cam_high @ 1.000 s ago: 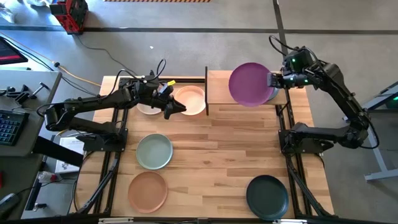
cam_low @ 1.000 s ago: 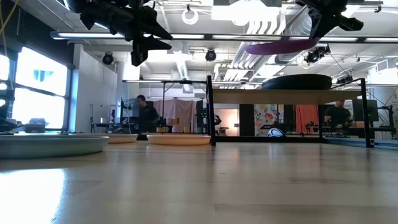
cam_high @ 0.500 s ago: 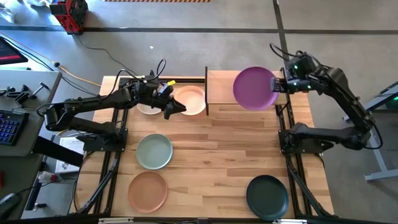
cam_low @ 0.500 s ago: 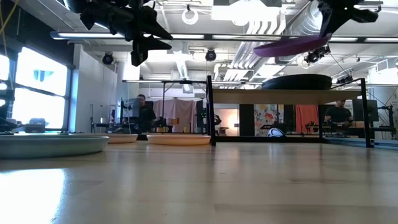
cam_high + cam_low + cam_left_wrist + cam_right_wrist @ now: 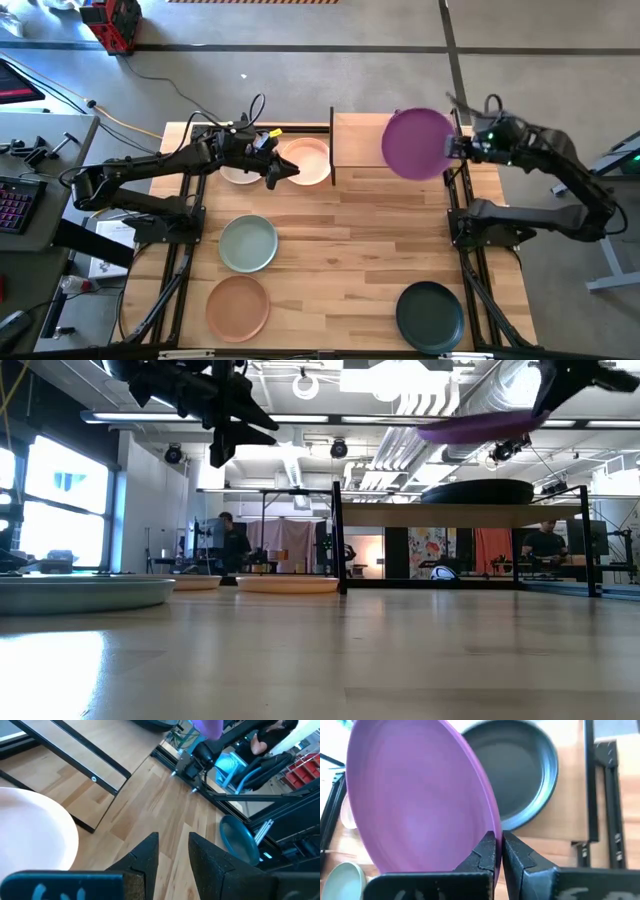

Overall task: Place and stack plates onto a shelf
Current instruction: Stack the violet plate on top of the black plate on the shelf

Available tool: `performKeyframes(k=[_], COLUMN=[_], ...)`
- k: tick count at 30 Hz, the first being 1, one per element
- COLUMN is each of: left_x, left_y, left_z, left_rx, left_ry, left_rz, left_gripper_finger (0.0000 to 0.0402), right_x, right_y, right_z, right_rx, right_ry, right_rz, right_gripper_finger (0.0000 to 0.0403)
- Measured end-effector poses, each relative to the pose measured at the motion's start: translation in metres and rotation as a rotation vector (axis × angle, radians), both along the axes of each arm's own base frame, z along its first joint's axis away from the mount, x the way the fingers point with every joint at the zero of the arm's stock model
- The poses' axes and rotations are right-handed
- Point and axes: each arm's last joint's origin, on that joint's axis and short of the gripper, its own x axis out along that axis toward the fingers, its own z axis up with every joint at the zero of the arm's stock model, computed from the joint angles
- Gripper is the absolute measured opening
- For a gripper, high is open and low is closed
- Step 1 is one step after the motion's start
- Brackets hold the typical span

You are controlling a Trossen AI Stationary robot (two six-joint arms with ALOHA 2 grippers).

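My right gripper is shut on the purple plate and holds it in the air over the right end of the light-wood shelf. A black plate lies on the shelf under it and also shows in the low view. My left gripper hovers a little open and empty over the near edge of the peach plate, which lies flat on the table left of the shelf. A pale beige plate lies partly under the left arm. My right gripper pinches the purple plate's rim between its two fingers, on the side toward the table's right edge. The fingers slant down from the right. The plate is lifted clear and tilted, above the black plate.
A sage green plate and a terracotta plate lie on the table's left near half. A dark green plate lies at the near right corner. A black post stands at the shelf's left end. Bare wood lies mid-table.
My right gripper has carried the purple plate a little toward the table's right edge, still high above the shelf and still shut on its rim. The plate stays tilted and clear of the black plate.
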Motion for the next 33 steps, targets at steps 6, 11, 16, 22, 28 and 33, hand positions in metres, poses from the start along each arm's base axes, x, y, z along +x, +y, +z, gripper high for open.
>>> performKeyframes(k=[6,11,16,22,28,33], left_x=[0.0,-0.001,-0.001,-0.001,-0.001,-0.001], left_y=[0.0,0.0,0.0,0.0,0.0,-0.001], left_z=[-0.001,-0.001,-0.001,-0.001,-0.001,-0.003], left_rx=[-0.004,-0.006,-0.006,-0.006,-0.006,-0.019], left_ry=[0.009,0.015,0.014,0.014,0.015,0.029], left_rz=[0.0,0.0,0.0,0.0,0.0,-0.009], left_gripper_finger=[0.0094,0.0094,0.0094,0.0094,0.0094,0.0094], right_x=[0.0,-0.013,-0.013,-0.004,0.007,0.013], right_y=[0.002,0.002,-0.005,-0.015,-0.025,-0.031], right_z=[-0.027,-0.035,-0.043,-0.05,-0.056,-0.06], right_rx=[-0.065,-0.044,-0.035,-0.002,0.017,0.015], right_ry=[-0.178,-0.227,-0.275,-0.27,-0.216,-0.175], right_rz=[-0.014,-0.197,-0.378,-0.45,-0.498,-0.538], right_gripper_finger=[0.0,0.0,0.0,0.0,0.0,0.0])
